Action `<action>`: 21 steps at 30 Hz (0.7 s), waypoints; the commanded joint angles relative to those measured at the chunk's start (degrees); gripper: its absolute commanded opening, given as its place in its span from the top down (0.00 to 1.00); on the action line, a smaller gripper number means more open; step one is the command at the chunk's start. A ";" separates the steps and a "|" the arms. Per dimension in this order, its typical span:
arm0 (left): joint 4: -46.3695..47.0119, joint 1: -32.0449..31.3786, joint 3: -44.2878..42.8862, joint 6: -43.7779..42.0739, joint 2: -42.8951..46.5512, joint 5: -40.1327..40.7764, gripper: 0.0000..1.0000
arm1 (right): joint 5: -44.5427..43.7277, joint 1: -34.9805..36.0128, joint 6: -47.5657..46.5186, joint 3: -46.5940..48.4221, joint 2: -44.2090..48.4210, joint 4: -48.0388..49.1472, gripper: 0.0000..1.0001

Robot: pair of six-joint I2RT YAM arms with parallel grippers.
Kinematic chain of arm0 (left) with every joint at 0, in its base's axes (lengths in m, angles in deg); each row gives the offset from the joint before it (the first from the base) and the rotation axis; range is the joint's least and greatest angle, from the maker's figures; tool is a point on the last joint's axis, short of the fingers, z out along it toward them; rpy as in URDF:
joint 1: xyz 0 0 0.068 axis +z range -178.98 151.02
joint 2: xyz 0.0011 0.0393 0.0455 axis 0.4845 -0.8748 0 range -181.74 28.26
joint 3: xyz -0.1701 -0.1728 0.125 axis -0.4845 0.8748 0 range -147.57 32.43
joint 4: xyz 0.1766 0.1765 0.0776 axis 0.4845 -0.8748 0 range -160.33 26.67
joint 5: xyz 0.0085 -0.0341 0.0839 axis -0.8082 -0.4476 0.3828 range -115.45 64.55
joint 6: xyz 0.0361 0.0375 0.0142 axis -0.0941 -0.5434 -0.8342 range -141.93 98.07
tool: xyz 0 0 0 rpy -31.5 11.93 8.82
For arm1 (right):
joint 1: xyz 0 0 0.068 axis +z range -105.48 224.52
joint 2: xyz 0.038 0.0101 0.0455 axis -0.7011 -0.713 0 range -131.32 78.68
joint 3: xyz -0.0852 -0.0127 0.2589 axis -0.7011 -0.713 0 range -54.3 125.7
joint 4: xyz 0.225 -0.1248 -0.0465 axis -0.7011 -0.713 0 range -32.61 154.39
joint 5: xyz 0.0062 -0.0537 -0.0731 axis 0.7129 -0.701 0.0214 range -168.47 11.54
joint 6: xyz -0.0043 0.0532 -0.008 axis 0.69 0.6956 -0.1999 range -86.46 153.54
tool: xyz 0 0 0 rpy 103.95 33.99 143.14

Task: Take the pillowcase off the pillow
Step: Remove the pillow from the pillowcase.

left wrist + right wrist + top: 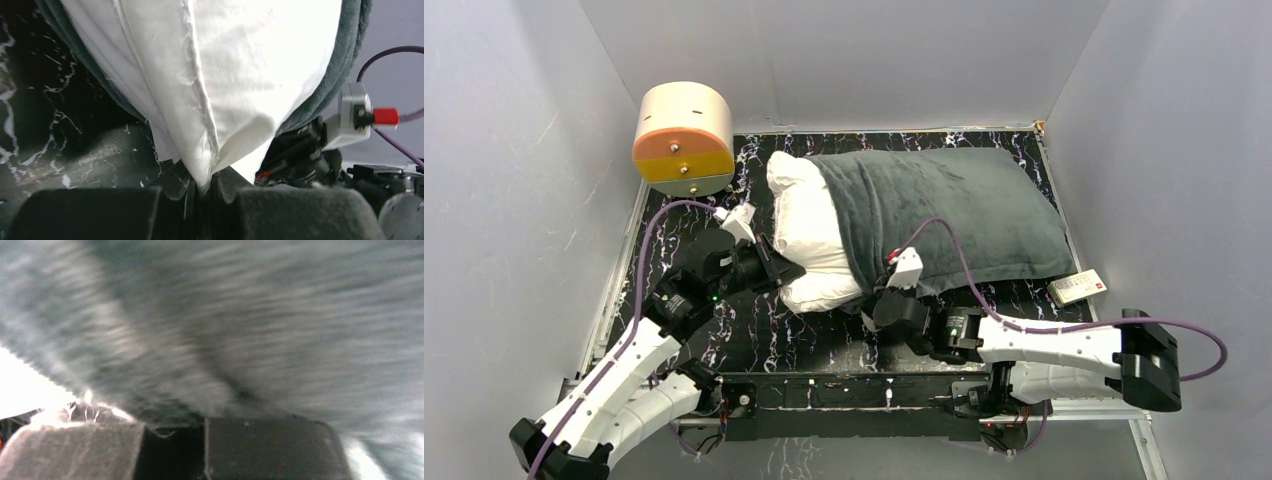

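Firmly, left hand (202, 191) pinches pillow (240, 60) protruding from pillowcase (944, 200).

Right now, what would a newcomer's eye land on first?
The dark grey-green pillowcase lying across the far side, with the white pillow bulging out of its left end. Next, the left gripper pinching the pillow's edge and the right gripper at the pillowcase's near hem. A cream-and-orange cylinder stands far left.

I see the pillow (809, 235) bare at its left end, the pillowcase (944, 210) grey-green side up over the rest; my left gripper (792, 272) touches the bare end, right gripper (876, 300) sits at the pillowcase's near open edge
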 commanded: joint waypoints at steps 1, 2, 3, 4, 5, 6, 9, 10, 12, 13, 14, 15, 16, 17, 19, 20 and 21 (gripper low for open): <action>-8.05 0.50 -9.55 -5.40 6.31 15.23 1.00 | -3.43 -11.53 -0.32 -1.91 5.28 -9.17 1.00; -9.23 0.50 -9.75 -5.72 6.58 16.53 1.00 | 3.82 -13.93 -2.77 -2.57 6.71 -7.03 1.00; -9.82 0.50 -9.58 -5.81 6.57 16.76 1.00 | 9.23 -15.41 -5.13 -3.33 8.28 -4.18 0.99; -9.88 0.50 -9.11 -5.82 6.53 16.05 1.00 | 13.98 -16.04 -6.42 -3.83 10.38 -1.90 0.97; -9.54 0.50 -8.14 -5.82 6.43 14.34 1.00 | 17.68 -16.15 -6.55 -4.21 11.81 -0.04 0.92; -8.71 0.50 -6.93 -5.57 6.47 11.99 1.00 | 21.73 -16.15 -6.33 -4.62 13.18 1.59 0.84; -6.70 0.49 -2.19 -3.65 7.21 6.93 1.00 | 32.65 -16.19 -5.49 -5.58 16.29 5.48 0.52; -6.18 0.50 -0.61 -3.02 7.72 5.92 1.00 | 35.82 -16.23 -4.71 -5.98 17.02 6.89 0.45; -5.41 0.50 2.33 -1.86 8.93 4.82 1.00 | 41.58 -16.19 -3.88 -6.36 17.90 9.04 0.36; -5.35 0.50 3.44 -1.42 9.41 4.41 1.00 | 43.36 -16.16 -3.45 -6.28 18.07 10.30 0.31; -5.28 0.50 4.29 -1.02 9.92 4.17 1.00 | 45.73 -16.19 -3.08 -6.13 18.06 10.57 0.27; -5.27 0.50 4.95 -0.59 10.41 4.00 1.00 | 47.73 -16.22 -2.85 -5.88 17.84 10.96 0.25; -5.27 0.49 5.47 -0.16 10.81 3.83 1.00 | 49.52 -16.18 -2.66 -5.73 17.63 11.57 0.23; -5.08 0.50 6.02 0.04 11.16 3.58 1.00 | 50.53 -16.12 -2.40 -5.63 17.38 12.09 0.21; -5.05 0.50 6.74 0.40 11.54 3.17 1.00 | 49.52 -16.14 -1.68 -5.37 16.79 12.37 0.19; -5.03 0.50 7.01 0.46 11.65 2.99 1.00 | 47.54 -16.11 -1.06 -5.28 16.36 12.09 0.18; -5.08 0.50 7.37 0.49 11.74 2.92 1.00 | 43.42 -16.19 0.40 -5.23 15.90 11.07 0.18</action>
